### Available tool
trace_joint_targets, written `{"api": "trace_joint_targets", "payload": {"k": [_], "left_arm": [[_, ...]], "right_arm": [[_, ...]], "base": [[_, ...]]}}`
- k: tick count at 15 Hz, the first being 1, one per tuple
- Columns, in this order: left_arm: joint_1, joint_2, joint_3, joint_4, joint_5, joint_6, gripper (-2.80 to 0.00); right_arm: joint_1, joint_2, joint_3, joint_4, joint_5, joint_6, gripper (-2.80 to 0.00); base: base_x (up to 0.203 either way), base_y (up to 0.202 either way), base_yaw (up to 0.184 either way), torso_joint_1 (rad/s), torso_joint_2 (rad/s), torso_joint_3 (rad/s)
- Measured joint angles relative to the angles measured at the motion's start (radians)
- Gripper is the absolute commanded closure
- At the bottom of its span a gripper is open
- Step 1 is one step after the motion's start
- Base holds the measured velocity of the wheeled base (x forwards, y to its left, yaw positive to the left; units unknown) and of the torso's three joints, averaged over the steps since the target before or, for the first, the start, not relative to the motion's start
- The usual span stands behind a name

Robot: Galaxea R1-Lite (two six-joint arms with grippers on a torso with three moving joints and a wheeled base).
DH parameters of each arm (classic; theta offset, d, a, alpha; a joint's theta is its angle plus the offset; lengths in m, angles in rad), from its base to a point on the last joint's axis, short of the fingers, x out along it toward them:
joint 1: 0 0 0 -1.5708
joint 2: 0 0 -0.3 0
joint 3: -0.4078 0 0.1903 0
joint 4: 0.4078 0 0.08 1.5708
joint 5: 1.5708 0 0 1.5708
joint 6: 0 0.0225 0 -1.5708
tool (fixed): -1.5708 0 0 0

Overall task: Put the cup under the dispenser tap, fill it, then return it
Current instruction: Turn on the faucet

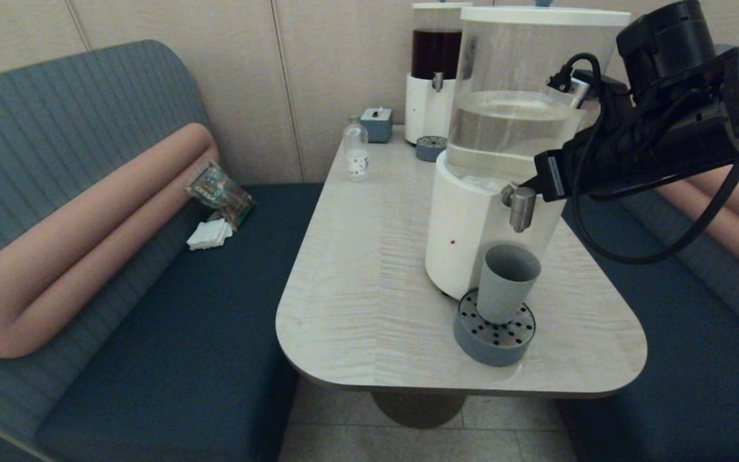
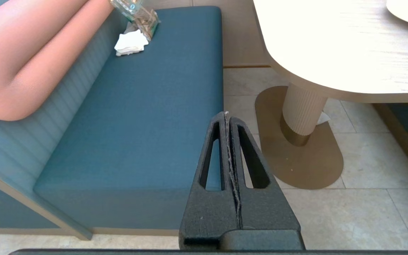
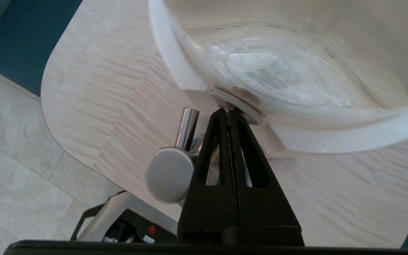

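Note:
The grey-blue cup (image 1: 506,282) stands upright on the round perforated drip tray (image 1: 494,337), directly below the brushed-steel dispenser tap (image 1: 522,206) of the large white-based dispenser (image 1: 472,237). No stream shows between spout and cup. My right gripper (image 1: 534,184) is shut with nothing in it. Its tips rest against the dispenser just behind the tap. In the right wrist view the tap (image 3: 170,173) lies beside the shut right gripper (image 3: 229,112), and the cup is hidden. My left gripper (image 2: 226,115) hangs shut and empty over the bench edge and floor.
At the table's (image 1: 376,269) far end stand a dark-red-liquid dispenser (image 1: 437,64) with a small tray (image 1: 431,148), a small clear bottle (image 1: 356,152) and a grey-blue box (image 1: 376,124). A packet (image 1: 219,192) and napkins (image 1: 210,234) lie on the left bench.

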Motion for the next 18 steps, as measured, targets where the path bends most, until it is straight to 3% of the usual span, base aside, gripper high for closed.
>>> {"api": "trace_joint_targets", "payload": {"k": [18], "left_arm": [[-0.001,0.001,-0.002,0.001,-0.001,0.002,0.00]], "right_arm": [[0.003,-0.011,-0.011,-0.009,0.019,-0.127,0.00]], "base": [[0.000,0.000,0.000,0.000,0.00,0.000]]}}
